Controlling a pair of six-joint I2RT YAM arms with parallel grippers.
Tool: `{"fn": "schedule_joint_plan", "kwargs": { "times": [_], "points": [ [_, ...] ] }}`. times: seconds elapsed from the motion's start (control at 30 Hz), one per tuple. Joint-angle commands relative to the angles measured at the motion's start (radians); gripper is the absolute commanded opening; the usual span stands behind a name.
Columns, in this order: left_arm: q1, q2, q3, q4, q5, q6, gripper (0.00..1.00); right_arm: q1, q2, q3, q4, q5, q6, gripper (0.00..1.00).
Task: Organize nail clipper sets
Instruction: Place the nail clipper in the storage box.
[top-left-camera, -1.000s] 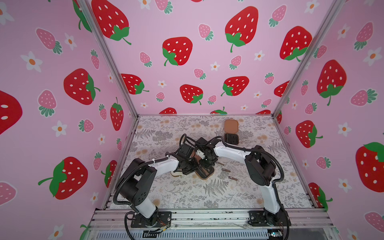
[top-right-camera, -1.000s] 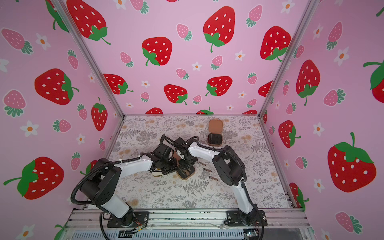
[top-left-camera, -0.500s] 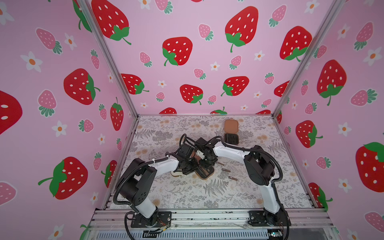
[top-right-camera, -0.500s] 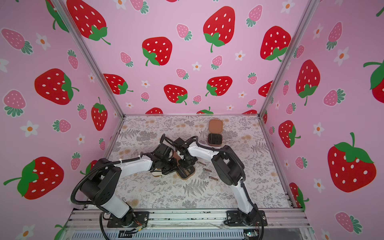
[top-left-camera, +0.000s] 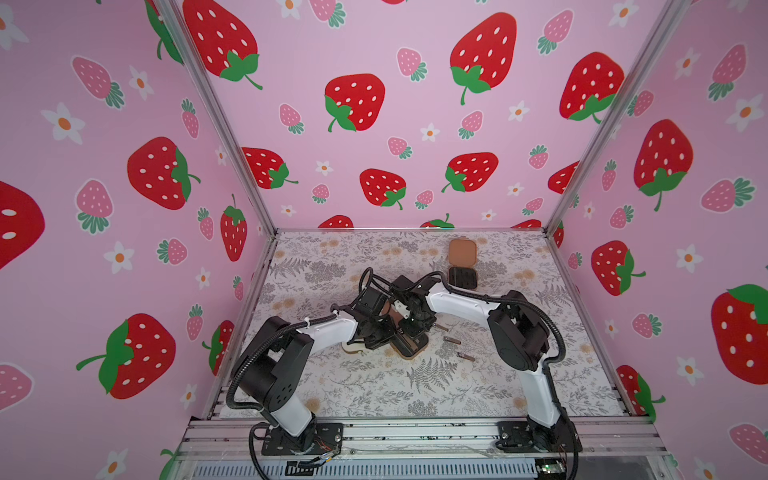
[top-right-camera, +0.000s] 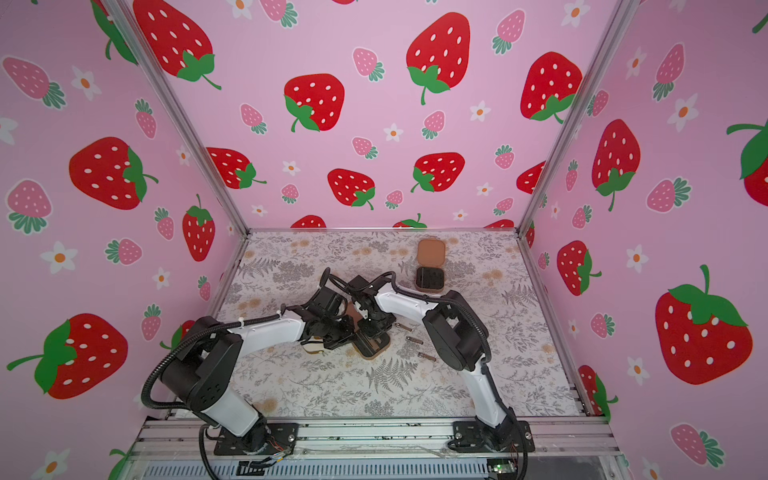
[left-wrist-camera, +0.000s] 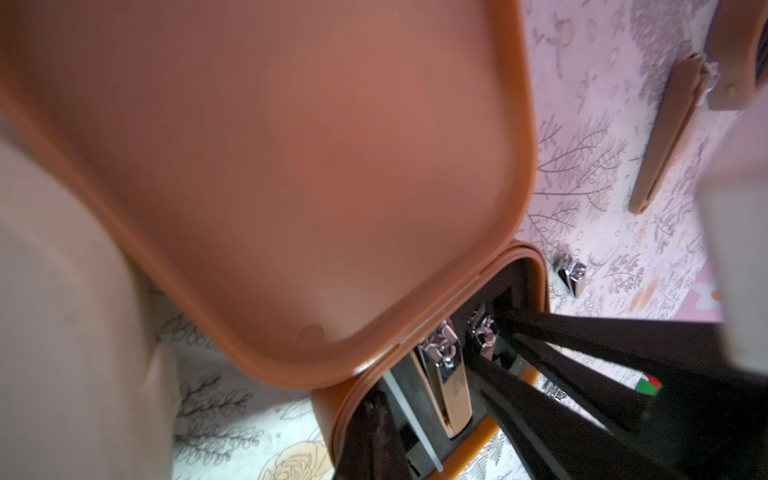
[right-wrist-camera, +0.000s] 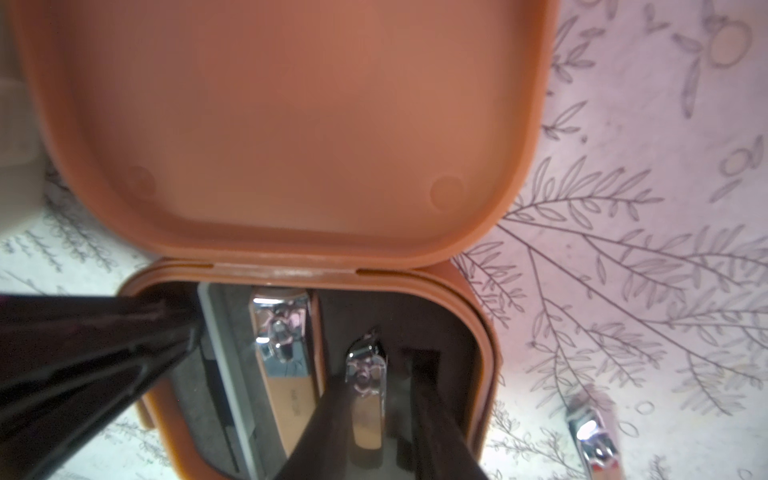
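Barely anything has shifted, but the right gripper (right-wrist-camera: 376, 399) has eased slightly apart around a small clipper (right-wrist-camera: 365, 374) seated in the open brown case (right-wrist-camera: 484, 353), mid-table (top-left-camera: 415, 386). The left gripper (right-wrist-camera: 183, 328), closed, rests at the case's corner. The clipper looks light, stiff and slippery, best pinched across its narrow sides.

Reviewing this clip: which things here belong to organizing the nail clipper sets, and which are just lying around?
Part of the job: open brown case in the middle, clippers slotted inside; second open brown case at the back; cream case beside the middle one; three loose clippers on the table.
Lying about: nothing stray, only the floral table cover and strawberry walls.
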Motion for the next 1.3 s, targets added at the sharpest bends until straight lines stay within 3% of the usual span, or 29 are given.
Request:
{"fn": "schedule_joint_plan", "kwargs": {
  "times": [0.0,0.4,0.7,1.1,1.27],
  "points": [
    [0.008,0.027,0.000,-0.076,-0.043,0.001,0.00,-0.026,-0.001,-0.019,-0.109,0.053,-0.014,0.29],
    [0.008,0.032,0.003,-0.076,-0.042,0.004,0.00,-0.034,-0.089,-0.016,-0.081,-0.007,-0.021,0.33],
    [0.008,0.038,0.003,-0.068,-0.039,0.001,0.00,-0.052,-0.113,-0.009,-0.068,0.016,-0.011,0.33],
    [0.008,0.044,0.002,-0.065,-0.036,-0.002,0.00,-0.054,-0.080,0.004,0.063,-0.137,0.006,0.16],
    [0.009,0.044,0.002,-0.065,-0.036,0.000,0.00,-0.054,-0.034,0.024,0.077,-0.197,0.006,0.13]
  ]
}}
